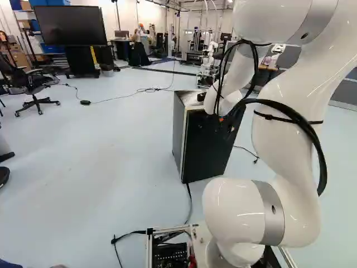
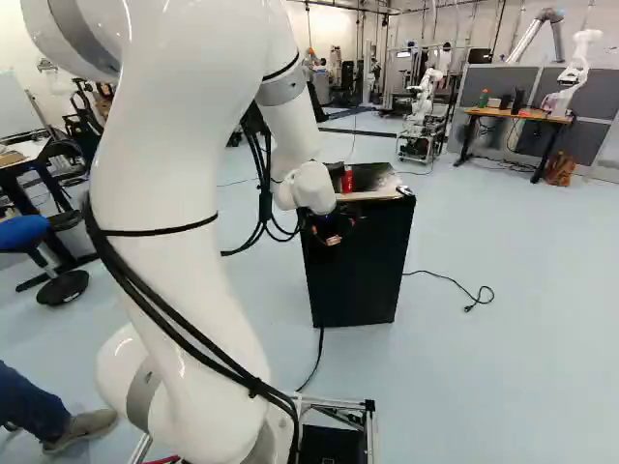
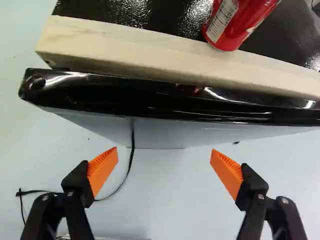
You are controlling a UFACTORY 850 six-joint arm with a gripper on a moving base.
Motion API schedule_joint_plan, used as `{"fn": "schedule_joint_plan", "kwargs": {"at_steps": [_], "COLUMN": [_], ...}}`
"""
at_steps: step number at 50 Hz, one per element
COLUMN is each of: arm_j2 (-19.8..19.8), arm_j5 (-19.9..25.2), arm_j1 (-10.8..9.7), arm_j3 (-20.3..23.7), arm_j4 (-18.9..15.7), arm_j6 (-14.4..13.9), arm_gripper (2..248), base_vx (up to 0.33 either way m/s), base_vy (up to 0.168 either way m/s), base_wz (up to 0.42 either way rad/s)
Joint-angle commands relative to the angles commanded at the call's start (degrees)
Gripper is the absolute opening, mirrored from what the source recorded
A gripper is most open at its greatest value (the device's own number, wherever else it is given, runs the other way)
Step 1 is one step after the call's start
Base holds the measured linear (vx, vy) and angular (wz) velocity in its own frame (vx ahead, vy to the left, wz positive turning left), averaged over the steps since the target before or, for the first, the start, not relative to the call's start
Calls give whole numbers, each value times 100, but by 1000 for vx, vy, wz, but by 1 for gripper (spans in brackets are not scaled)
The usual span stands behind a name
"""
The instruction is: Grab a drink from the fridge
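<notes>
My claw (image 3: 164,159) stands wide open with nothing between its orange pads (image 3: 103,169), just on the near side of the fridge (image 1: 209,151) and close to its top front edge. The only drink I can make out is a red can (image 3: 235,22), standing upright on top of the fridge, just behind the wood strip (image 3: 165,52) that runs along that edge. What matters is how the can lies from me: ahead, past the edge and the strip, and off-centre, toward the side of this finger (image 3: 227,172) rather than midway between the two. If that can is the one wanted, I judge I must go up and over the strip, shift toward that side, and bring my fingers to either flank of the can, across its upright axis. Going straight ahead from here would likely knock a finger on the edge or the strip, or tip the can. I see nothing of the fridge's inside; should the drink be in there, I would have to open it first. I take this as the approach, with the grip itself not yet made.
</notes>
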Motion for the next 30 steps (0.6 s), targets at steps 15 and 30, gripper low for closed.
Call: {"fn": "schedule_joint_plan", "kwargs": {"at_steps": [15,30], "arm_j2": [-23,-95], "arm_j5": [9,9], "arm_j1": [5,21], "arm_j3": [-29,-119], "arm_j4": [0,0], "arm_j6": [0,0], "arm_gripper": [247,247], "base_vx": [0,0], "base_vy": [0,0], "base_wz": [0,0]}}
